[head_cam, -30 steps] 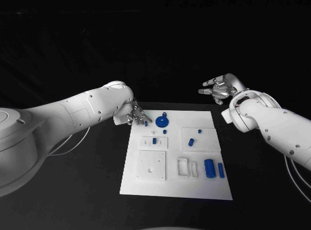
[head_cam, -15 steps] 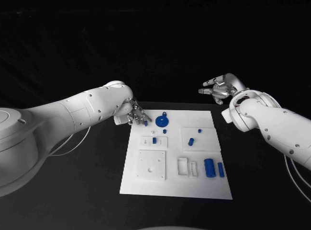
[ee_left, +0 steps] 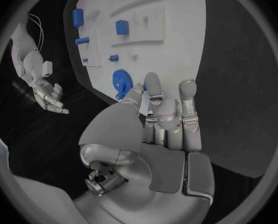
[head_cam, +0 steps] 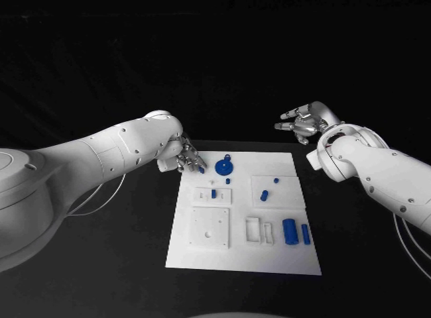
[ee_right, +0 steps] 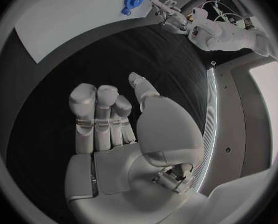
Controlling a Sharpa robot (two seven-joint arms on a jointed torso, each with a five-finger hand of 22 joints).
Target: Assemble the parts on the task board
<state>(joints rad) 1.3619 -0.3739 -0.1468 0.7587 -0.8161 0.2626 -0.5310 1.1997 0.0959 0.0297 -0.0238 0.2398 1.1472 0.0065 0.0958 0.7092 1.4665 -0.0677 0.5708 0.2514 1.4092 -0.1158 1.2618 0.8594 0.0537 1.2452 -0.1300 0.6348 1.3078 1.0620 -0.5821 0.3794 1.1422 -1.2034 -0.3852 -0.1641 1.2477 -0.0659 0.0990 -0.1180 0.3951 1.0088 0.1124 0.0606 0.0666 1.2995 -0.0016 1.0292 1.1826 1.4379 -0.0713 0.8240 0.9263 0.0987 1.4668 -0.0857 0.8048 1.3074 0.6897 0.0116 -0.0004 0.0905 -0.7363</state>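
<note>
Board: you've got the white board [head_cam: 244, 212] flat mid-table [head_cam: 101, 265], long side running away from the robot.
Left hand: your left hand [head_cam: 187, 159] sits at the board's far left corner, over its edge. Fingers slightly apart, a small blue piece at their tips; the wrist view [ee_left: 170, 119] shows it between thumb and forefinger.
Right hand: your right hand [head_cam: 302, 122] is up past the board's far right corner, over bare table, well apart from the board. Fingers spread and loosely curved, holding nothing; the wrist view [ee_right: 111, 119] shows an empty palm.
Gear: blue gear [head_cam: 224, 163] at the far end of the board, just beside the left hand's fingertips. You can't tell from the head view if they touch; in the left wrist view the gear [ee_left: 121, 81] lies just beyond the fingers.
Small pegs: a small blue peg [head_cam: 228, 181] just nearer than the gear, another [head_cam: 264, 195] on the raised plate on the right side.
Left plate: a small blue piece [head_cam: 213, 195] stands in the raised plate on the left, mid-board.
Big parts: two larger blue blocks, [head_cam: 290, 232] and [head_cam: 306, 233], side by side at the near right of the board.
Near plate: large white square plate [head_cam: 209, 228] with a hole, near left, nothing blue on it.
</note>
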